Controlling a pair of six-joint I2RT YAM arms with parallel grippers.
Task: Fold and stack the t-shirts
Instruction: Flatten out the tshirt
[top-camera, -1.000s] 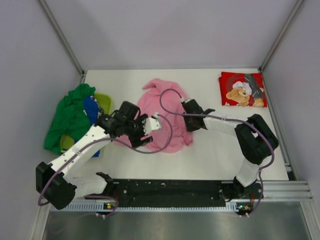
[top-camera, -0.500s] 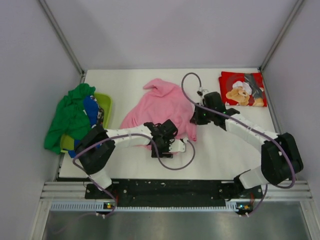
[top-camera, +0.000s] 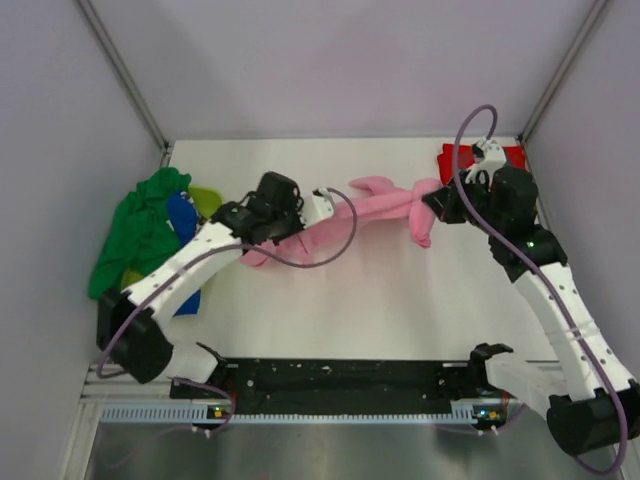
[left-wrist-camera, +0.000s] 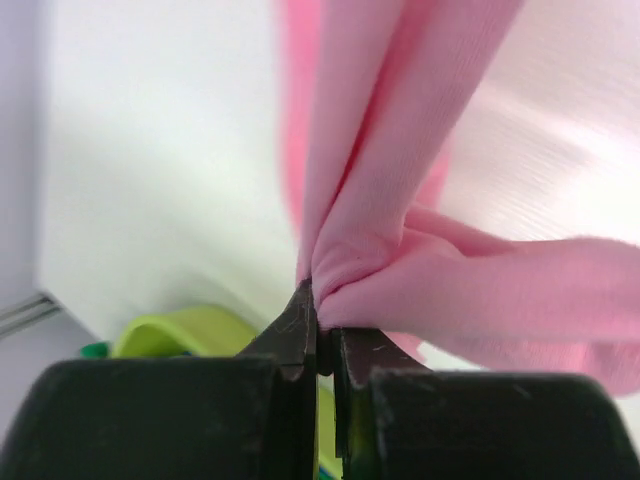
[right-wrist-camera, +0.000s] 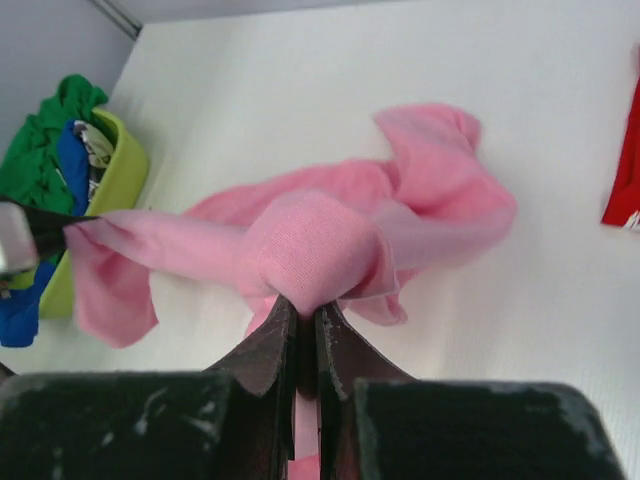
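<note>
Around taut pink shirt (top-camera: 380, 200): green heap (top-camera: 135, 235) left, red shirt (top-camera: 449, 158) right.

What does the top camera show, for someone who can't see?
A pink t-shirt is stretched over a white table, the robot's left fingers and right fingers each pinching an end. Green and blue shirts sit heaped left, a red shirt far right.

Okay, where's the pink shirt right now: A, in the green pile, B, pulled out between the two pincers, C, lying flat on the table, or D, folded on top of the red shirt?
B: the left pincer and the right pincer are each shut on an end of the pink shirt, which spans between them as a bunched band.
</note>
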